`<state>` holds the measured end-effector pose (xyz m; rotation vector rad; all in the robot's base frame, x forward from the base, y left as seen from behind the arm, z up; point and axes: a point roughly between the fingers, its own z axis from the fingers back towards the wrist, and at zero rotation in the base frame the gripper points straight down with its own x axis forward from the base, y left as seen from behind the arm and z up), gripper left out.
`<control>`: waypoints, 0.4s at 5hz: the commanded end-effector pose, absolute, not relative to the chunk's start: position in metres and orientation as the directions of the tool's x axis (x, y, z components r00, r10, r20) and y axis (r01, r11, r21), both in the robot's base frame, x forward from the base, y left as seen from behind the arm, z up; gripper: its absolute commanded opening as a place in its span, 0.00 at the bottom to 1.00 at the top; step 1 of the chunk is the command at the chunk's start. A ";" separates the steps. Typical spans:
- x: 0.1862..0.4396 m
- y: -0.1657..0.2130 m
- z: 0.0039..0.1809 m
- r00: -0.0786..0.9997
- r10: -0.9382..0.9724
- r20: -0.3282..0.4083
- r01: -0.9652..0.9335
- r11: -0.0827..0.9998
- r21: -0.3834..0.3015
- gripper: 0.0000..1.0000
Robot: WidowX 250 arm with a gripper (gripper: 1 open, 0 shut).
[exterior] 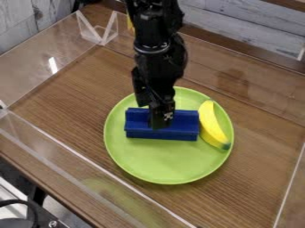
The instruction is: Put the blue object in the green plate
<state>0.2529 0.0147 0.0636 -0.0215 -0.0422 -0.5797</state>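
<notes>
Block's sitting in the plate, claw right on top of it

From my seat the gripper (163,114) is straight above the blue object (163,126), fingers down around its middle; can't tell if they're pinching it or already loosened. The block lies in the green plate (149,162), long axis running left to right, one end just beside the banana (213,124). I'd say straight up is the only clean way out, with the clear walls (48,160) well apart.

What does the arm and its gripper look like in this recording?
The arm is all black, a chunky, boxy column coming down from the top of the frame. It narrows to a black gripper with two slim jaws. No coloured markings or labels are legible; any cables are too dark to separate.
</notes>
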 end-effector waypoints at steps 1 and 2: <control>0.256 0.017 0.067 0.832 -0.550 0.075 0.551 0.834 0.004 1.00; 0.255 0.017 0.065 0.826 -0.557 0.082 0.559 0.829 0.001 1.00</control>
